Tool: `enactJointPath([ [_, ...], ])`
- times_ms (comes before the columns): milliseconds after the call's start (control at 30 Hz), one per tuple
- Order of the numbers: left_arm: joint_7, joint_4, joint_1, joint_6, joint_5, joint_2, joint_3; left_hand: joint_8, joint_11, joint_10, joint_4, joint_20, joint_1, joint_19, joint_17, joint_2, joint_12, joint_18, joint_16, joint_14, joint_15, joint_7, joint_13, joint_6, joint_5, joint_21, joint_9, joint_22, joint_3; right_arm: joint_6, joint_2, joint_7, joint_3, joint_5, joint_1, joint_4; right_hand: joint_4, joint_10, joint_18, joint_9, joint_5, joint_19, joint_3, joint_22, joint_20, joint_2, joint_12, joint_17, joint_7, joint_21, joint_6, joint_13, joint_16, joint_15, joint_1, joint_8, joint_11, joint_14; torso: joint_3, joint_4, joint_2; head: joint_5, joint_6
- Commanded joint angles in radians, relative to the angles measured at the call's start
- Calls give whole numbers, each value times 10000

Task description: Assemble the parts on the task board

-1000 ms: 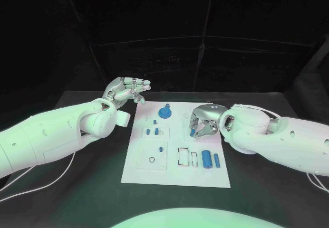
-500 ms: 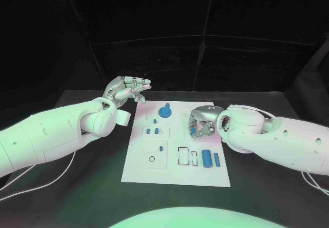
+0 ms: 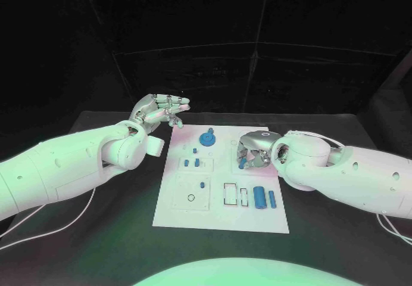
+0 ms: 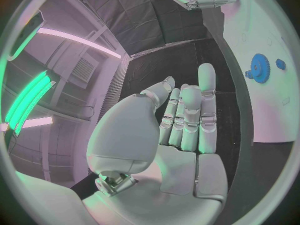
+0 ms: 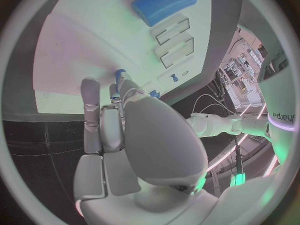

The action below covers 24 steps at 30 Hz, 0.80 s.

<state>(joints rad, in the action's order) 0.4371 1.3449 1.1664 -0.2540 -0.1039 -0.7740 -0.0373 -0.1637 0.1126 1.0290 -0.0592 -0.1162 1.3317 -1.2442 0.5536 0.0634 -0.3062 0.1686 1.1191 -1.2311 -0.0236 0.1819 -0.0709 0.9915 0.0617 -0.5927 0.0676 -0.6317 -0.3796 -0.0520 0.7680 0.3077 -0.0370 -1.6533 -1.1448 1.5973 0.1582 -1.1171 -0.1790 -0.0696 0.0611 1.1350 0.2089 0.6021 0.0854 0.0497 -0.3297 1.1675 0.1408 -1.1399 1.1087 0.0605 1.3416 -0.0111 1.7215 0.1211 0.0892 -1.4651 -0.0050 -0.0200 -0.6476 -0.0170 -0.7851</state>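
The white task board (image 3: 221, 215) lies mid-table. A blue gear (image 3: 207, 140) stands near its far edge, and a thick blue cylinder (image 3: 259, 197) lies by a thinner one (image 3: 271, 199) at the near right. My right hand (image 3: 255, 152) hovers low over the board's right middle and pinches a small blue part (image 3: 243, 162) at its fingertips. The right wrist view shows that part (image 5: 119, 76) just above the board (image 5: 81, 30). My left hand (image 3: 161, 110) is raised beyond the board's far left corner, fingers extended and holding nothing. The left wrist view shows the gear (image 4: 259, 65) past those fingers (image 4: 187, 115).
Small blue pegs (image 3: 192, 162) stand in the board's left-middle block, with another (image 3: 202, 185) nearer. Two rectangular slots (image 3: 230, 195) lie beside the cylinders, and a ring outline (image 3: 190, 198) is at the near left. Black table surrounds the board. A white cable (image 3: 52, 229) trails at the left.
The right hand has shifted slightly downward, still pinching the small blue part. The left hand has hardly moved.
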Motion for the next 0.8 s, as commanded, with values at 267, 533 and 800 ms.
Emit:
enactJointPath([
  [267,58,5,18,87,29,-3,8,-30,-5,-75,-73,-19,62,50,-8,-6,-35,131,-35,53,9,17,12,-52,-48,50,-9,8,-3,-1249,246,-41,-1,-430,8,493,-894,-585,156,22,-42,-199,2130,319,13,568,228,61,8,-416,225,105,114,-73,-902,-169,-210,-351,-1,18,8,-14,23],
  [533,67,-14,17,81,29,-2,7,-34,2,-86,-57,-23,33,49,-9,-8,-45,129,-31,56,3,24,12,-58,-50,53,-8,11,17,-1839,825,16,26,-454,-13,1491,-1428,-638,147,16,-37,-248,2984,427,11,765,273,78,25,-564,268,133,134,-48,-1510,-237,-210,-354,-12,5,21,13,79],
  [800,70,2,17,74,29,-4,7,-34,2,-86,-57,-23,33,49,-9,-8,-45,129,-31,56,3,24,12,-58,-50,53,-8,11,17,-2068,795,-91,68,-354,-63,2189,-1611,-648,148,14,-9,-253,3238,470,14,811,285,92,35,-619,281,141,148,-46,-1704,-254,-201,-358,-16,-4,2,-36,82],
])
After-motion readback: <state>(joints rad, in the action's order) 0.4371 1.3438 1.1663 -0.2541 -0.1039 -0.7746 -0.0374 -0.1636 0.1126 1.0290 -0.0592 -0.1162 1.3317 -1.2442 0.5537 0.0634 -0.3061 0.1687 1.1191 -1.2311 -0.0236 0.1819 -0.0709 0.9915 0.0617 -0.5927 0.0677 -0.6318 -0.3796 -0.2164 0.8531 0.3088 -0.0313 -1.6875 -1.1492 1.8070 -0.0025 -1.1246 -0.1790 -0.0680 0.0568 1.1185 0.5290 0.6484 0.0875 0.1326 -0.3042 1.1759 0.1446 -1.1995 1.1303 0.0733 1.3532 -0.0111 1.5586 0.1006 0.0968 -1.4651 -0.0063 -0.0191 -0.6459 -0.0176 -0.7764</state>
